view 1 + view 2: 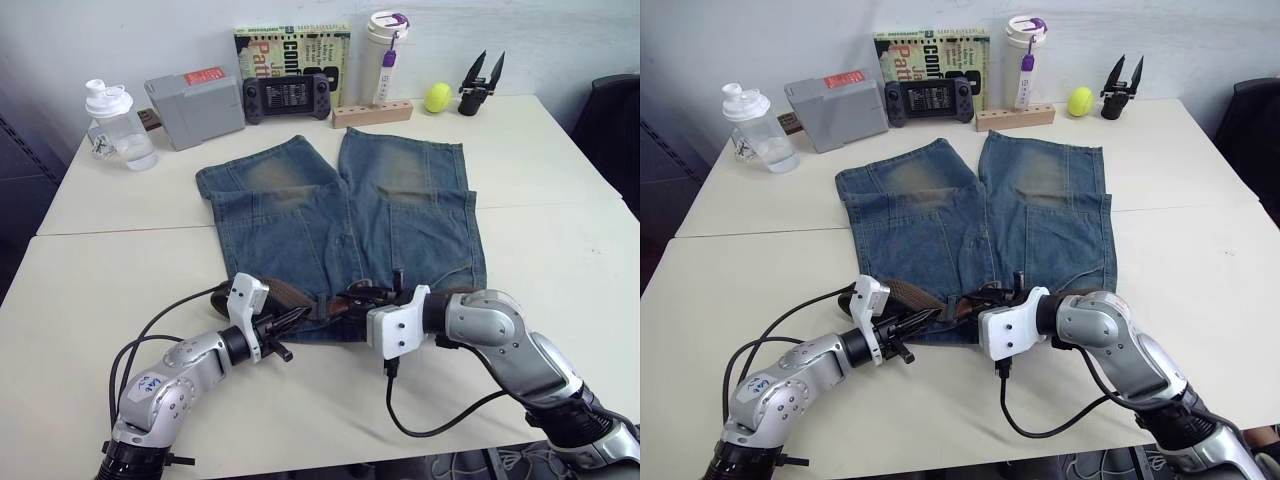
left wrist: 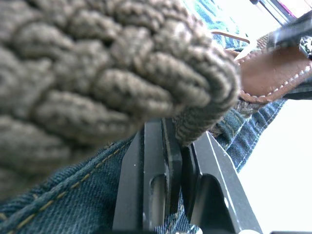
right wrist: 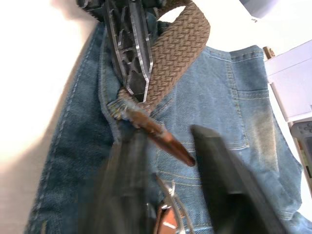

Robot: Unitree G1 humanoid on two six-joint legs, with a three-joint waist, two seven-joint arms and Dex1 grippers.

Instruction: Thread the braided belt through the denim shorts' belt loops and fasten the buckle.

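Brown braided belt lay along the waistband of the faded blue denim shorts on the pale desk. Left hand pinched it shut, seemingly feeding its tip; right hand hovered spread beside the metal buckle.

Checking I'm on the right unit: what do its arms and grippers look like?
Both arms are silver-grey metal with rounded joints and black wrist sections. Each wrist carries a white angular block, with black cables looping from it back along the arm. The left arm has a blue scrawl on its upper joint. The left gripper and right gripper each have two slim black fingers.
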